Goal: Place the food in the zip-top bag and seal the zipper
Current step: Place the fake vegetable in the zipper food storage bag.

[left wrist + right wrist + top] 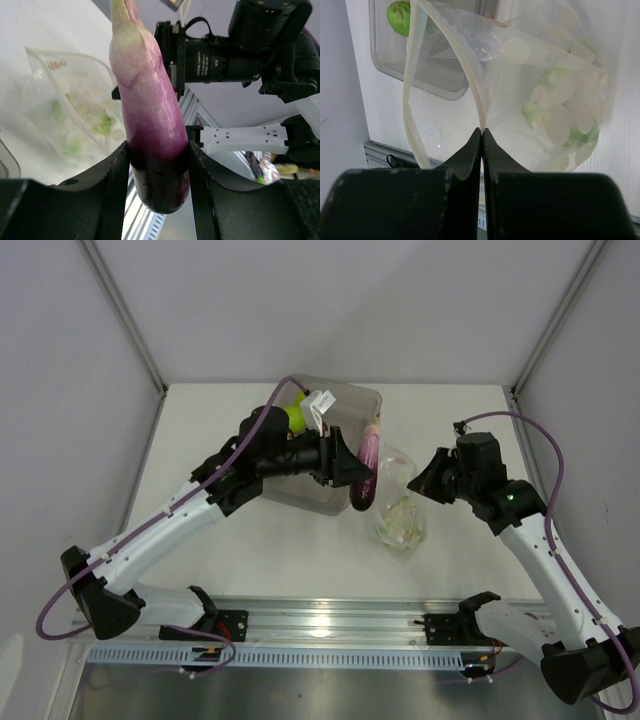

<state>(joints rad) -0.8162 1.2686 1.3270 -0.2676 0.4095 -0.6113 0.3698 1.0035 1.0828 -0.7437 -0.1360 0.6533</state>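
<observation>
My left gripper (350, 478) (159, 165) is shut on the dark end of the purple eggplant (369, 462) (148, 100). It holds the eggplant in the air between the tray and the zip-top bag (400, 512) (75, 107) (520, 70). The bag's mouth gapes towards the eggplant. My right gripper (422, 480) (482, 133) is shut on the bag's mouth edge, pinching the zipper strip (465, 65). The white-and-green cauliflower piece (403, 522) (560, 112) lies inside the bag. At least two green fruits sit in the tray. The other food is hidden.
The grey translucent tray (350, 395) (420, 82) stands at the back centre, with my left arm reaching across it. A metal rail (330, 625) runs along the table's near edge. White walls close off the back and both sides.
</observation>
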